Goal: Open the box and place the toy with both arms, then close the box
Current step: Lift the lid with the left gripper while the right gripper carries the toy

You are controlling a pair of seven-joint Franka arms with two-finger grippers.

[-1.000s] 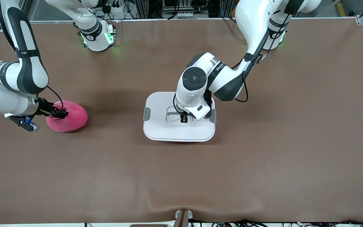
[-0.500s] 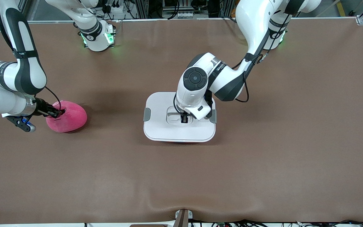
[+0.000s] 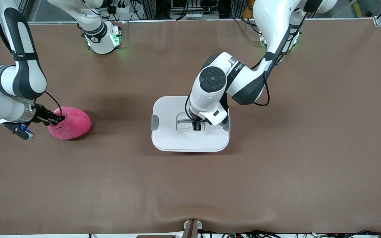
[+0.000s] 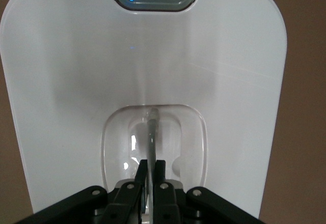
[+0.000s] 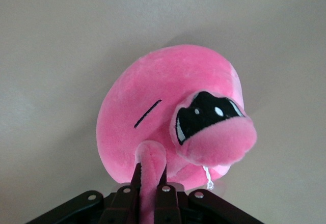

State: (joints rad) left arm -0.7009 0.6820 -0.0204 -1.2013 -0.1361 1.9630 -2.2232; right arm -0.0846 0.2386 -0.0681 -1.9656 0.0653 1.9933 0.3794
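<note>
Left claw pinches the handle of the box mid-worktop; lift the lid straight up. Right claw pinches the toy, toward the right arm's end; raise once clear.

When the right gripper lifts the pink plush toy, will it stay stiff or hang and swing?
The small hot-pink plush toy will probably sag and swing: the right gripper is shut on only a thin soft flap of it. Its fuzzy fabric looks grippy, so slipping seems unlikely. It looks light and rounded, so if pushed it may roll on the brown table.
</note>
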